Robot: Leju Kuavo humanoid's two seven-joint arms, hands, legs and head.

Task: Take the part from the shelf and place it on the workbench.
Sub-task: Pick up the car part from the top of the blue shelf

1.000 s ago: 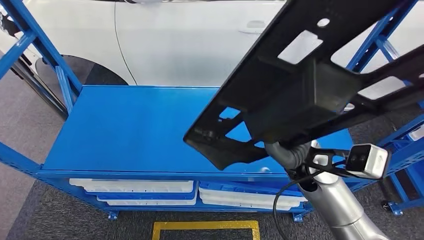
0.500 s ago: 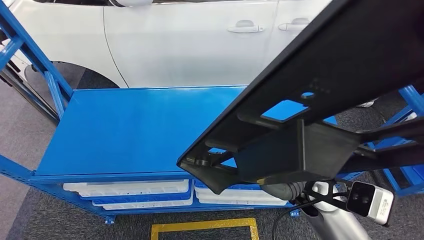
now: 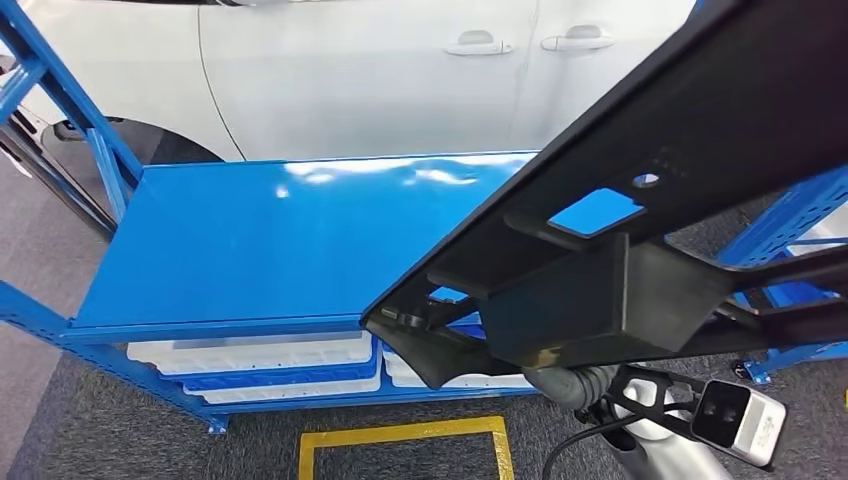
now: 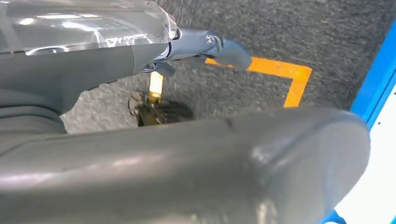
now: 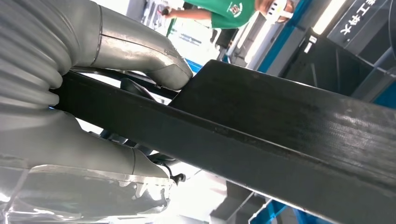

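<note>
The right robot hand (image 5: pixel 93 121) grips the black part (image 3: pixel 640 230) by its edge, thumb on one face and fingers on the other. From the head camera the part mostly covers that hand. The part's far end is cut off at the frame's upper right. Its long axis runs diagonally, low end nearest, over the blue worktop (image 3: pixel 270 240), not touching it. The left robot hand (image 4: pixel 201 44) hangs above the carpet; I can't tell its grip state.
</note>
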